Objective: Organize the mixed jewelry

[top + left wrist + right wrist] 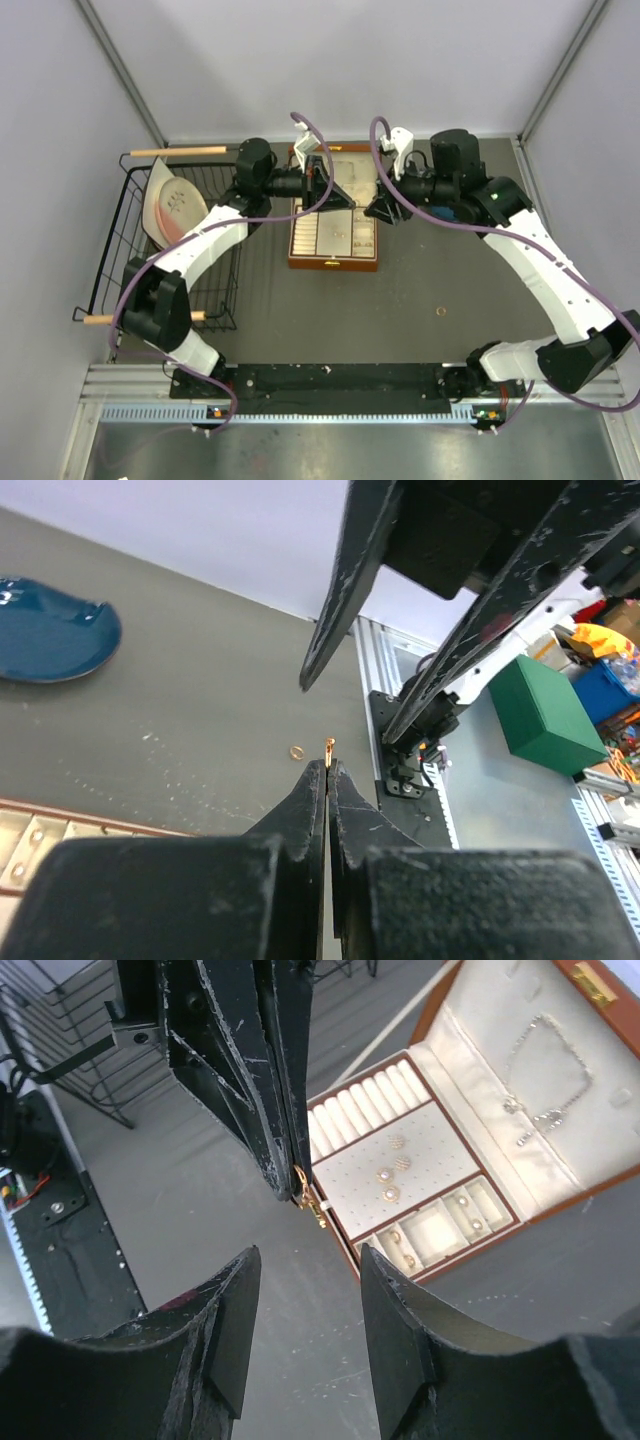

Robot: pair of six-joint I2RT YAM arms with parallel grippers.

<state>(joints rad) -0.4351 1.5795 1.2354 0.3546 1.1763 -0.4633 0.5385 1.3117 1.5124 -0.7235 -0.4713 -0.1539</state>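
The left gripper (328, 768) is clamped on a tiny gold-coloured ring (328, 745). The ring stands edge-on and juts past the fingertips, its long axis in line with them. The right gripper (306, 1260) faces it with its jaws apart. A second small gold ring (296, 751) lies flat on the dark grey table (180, 710).

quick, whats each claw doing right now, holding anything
left claw: closed, pinching a tiny gold-coloured piece at its tips
right claw: open, holding nothing
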